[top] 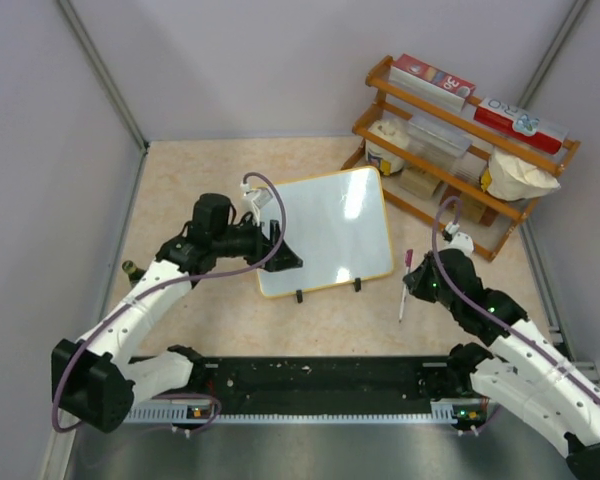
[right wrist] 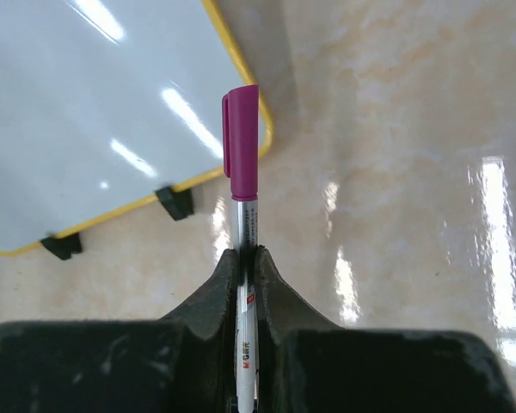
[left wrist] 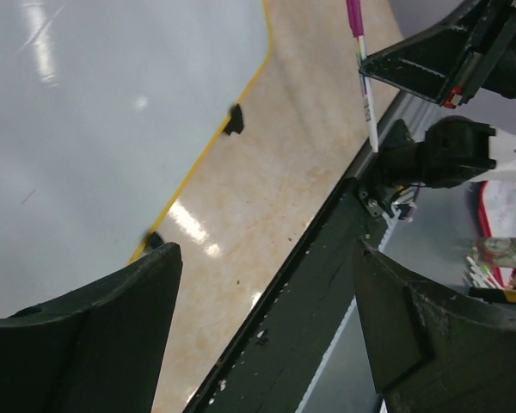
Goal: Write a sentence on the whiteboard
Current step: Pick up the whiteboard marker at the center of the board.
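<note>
Your right gripper [right wrist: 248,268] is clamped on the white barrel of the marker [right wrist: 241,146], with the magenta cap on and pointing up the frame. Red print on the barrel looks like "M&G"; the rest is too small to read. The whiteboard [top: 325,232] lies blank at the centre of the top view, marker just right of it. Your left gripper [top: 285,252] sits at its left edge, jaws wide and holding nothing. In the upper right, the shelf [top: 375,78] holds two red-and-white boxes [top: 520,122] with unreadable lettering, a white tub [top: 385,143] and a cream bag [top: 520,180].
</note>
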`<state>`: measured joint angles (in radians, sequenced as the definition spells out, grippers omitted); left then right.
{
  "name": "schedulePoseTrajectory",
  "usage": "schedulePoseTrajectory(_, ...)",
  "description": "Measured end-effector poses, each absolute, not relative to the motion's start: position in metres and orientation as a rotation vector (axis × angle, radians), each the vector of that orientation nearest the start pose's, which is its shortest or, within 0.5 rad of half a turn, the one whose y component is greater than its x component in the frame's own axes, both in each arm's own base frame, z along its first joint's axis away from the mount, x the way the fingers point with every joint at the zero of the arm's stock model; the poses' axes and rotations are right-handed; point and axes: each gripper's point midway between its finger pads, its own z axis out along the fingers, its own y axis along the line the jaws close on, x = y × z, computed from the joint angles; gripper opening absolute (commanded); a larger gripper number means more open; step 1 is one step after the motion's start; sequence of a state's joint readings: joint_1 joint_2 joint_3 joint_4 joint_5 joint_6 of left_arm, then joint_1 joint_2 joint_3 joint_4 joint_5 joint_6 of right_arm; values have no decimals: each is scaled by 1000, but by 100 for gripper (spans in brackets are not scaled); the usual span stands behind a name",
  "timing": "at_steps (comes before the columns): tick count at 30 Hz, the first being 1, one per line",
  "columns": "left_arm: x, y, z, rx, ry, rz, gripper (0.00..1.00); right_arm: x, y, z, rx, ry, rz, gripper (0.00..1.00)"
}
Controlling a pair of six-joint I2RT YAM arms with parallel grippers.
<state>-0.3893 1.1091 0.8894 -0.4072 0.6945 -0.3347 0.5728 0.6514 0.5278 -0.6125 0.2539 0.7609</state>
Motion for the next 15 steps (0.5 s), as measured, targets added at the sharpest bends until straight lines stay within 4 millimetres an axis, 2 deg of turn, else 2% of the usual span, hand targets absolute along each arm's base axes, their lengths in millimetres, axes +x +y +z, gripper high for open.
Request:
schedulePoseTrajectory(2, 220, -240, 213, 507, 2189, -1228, 83, 206, 114, 136, 324, 2226, 446, 0)
schedulePoseTrajectory(5, 211, -263, 222, 568, 2150, -1325, 83, 213, 124, 161, 294, 2156, 524, 0)
schedulePoseTrajectory(9, 201, -298, 234, 633, 2082, -1485, 83, 216, 141, 183, 253, 2093, 651, 0)
schedulePoseTrajectory(15, 187, -343, 234, 701, 2054, -1635, 83, 217, 165, 210, 200, 2010, 824, 0)
